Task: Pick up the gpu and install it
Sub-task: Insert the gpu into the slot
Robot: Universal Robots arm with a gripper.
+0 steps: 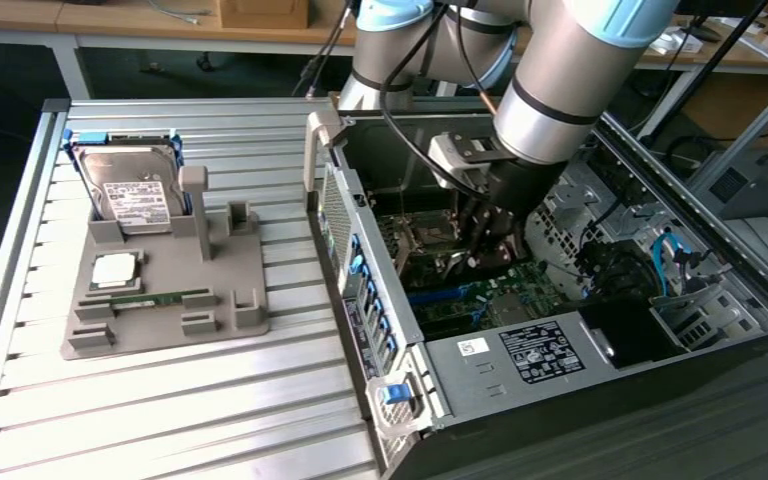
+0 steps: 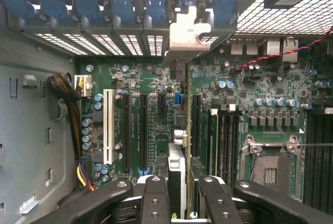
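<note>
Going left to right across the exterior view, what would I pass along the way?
First the hard drive → the computer case, at its perforated wall → the pincer gripping the gpu → the blue cable.

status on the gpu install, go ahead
gripper shut on gpu. gpu edge-on over motherboard, inside the case. cables off to one side, nothing blocking.

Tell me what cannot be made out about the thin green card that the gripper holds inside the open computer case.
1. Wrist view: the thin green circuit-board gpu stands edge-on in the black gripper, so its faces are hidden.
2. Wrist view: the card itself hides whether its edge sits in a slot of the green motherboard.
3. Exterior view: the grey arm and the gripper cover the card.
</note>
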